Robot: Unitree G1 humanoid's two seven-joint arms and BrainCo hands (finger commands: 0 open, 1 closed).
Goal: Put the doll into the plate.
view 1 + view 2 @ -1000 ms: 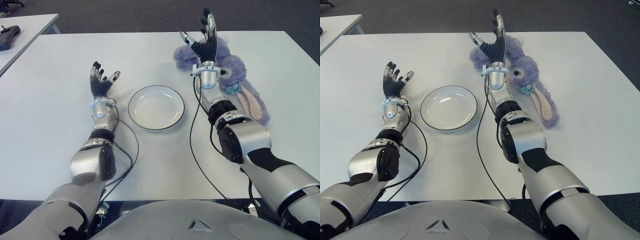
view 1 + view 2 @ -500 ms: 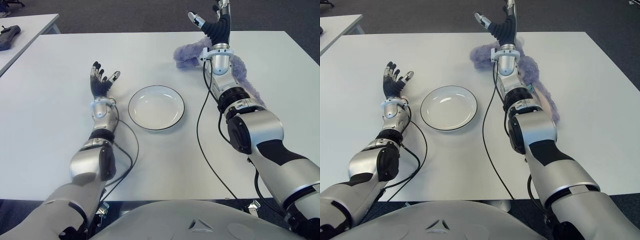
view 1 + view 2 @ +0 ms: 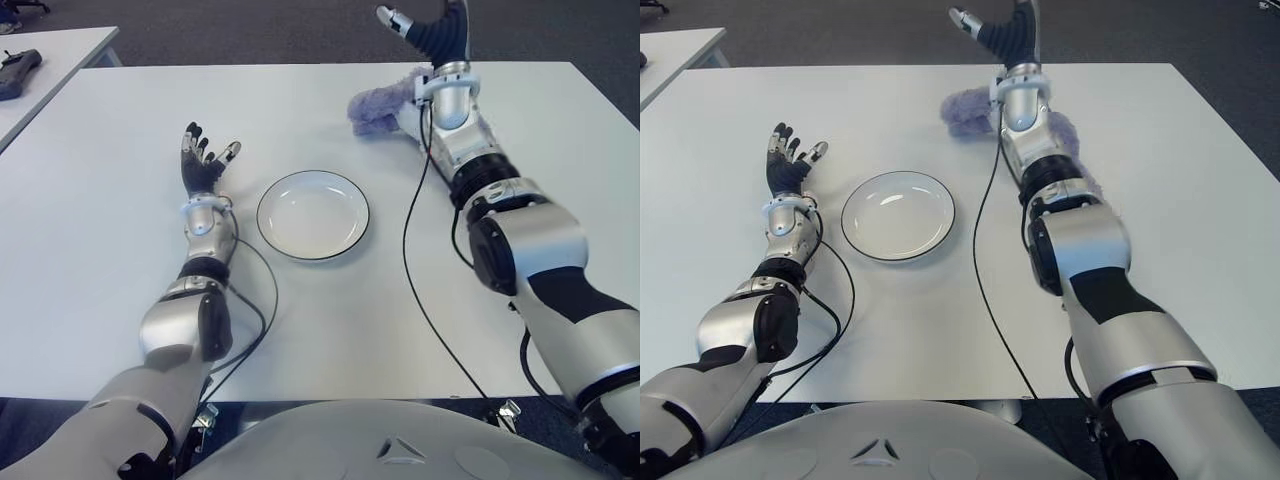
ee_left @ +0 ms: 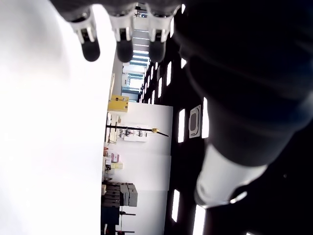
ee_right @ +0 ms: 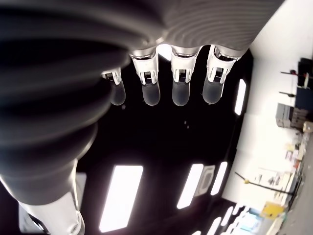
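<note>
The doll [image 3: 376, 107], a purple plush rabbit, lies at the far right of the white table [image 3: 100, 260]; my right forearm covers most of it, leaving one fuzzy end visible. The empty white plate [image 3: 312, 215] with a dark rim sits mid-table, to the doll's near left. My right hand [image 3: 425, 20] is raised past the doll, above the table's far edge, fingers spread and holding nothing. The right wrist view shows straight fingers [image 5: 180, 90] against a ceiling. My left hand [image 3: 204, 160] shows open, palm sideways, left of the plate.
Black cables [image 3: 408, 260] trail from both wrists across the table. A second table [image 3: 55, 50] at the far left carries a dark device [image 3: 18, 70]. Dark floor lies beyond the far edge.
My right arm has risen a little, lifting the open hand higher. The forearm now hides the doll's body. The left arm stayed still.
</note>
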